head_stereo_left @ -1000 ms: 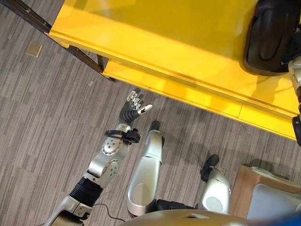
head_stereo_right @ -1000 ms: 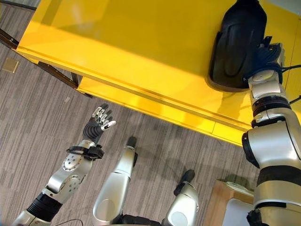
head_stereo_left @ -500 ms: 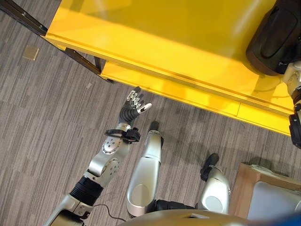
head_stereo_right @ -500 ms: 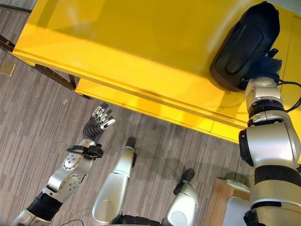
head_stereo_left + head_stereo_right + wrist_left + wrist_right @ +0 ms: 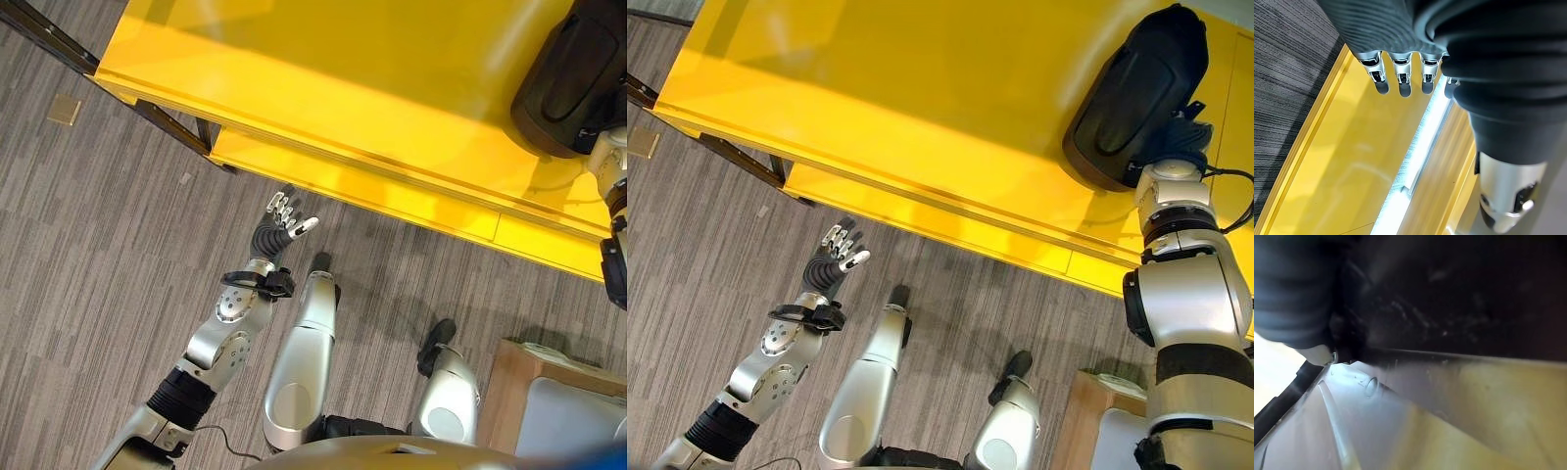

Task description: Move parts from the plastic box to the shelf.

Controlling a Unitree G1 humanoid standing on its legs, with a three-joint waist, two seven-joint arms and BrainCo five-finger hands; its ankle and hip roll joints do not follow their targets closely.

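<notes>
On the left, grey striped carpet spreads wide and open, with a small tan square plate set into it at the far left. A dark metal shelf leg runs diagonally along the far left corner of the yellow shelf.

The left hand hangs over the carpet, just near of the shelf's lower yellow ledge and apart from it. Its fingers are straight and relaxed, thumb spread to the side, and it grasps nothing. In the left wrist view the fingertips point along the ledge's front lip, with a bright metal strip beside it.

The shelf's top surface is a broad bare yellow sheet from its left corner across the middle, leaving plenty of free room there. Its near edge runs diagonally, dropping toward the right.

At the far right a black moulded plastic part lies on the shelf top, close to the near edge. The right hand sits against the part's near right side, tucked partly behind it; whether its fingers are clenched or released cannot be told, and the right wrist view gives just a dark surface pressed close above the yellow.

In the near right corner stands a wooden-edged box with a pale grey item inside.
</notes>
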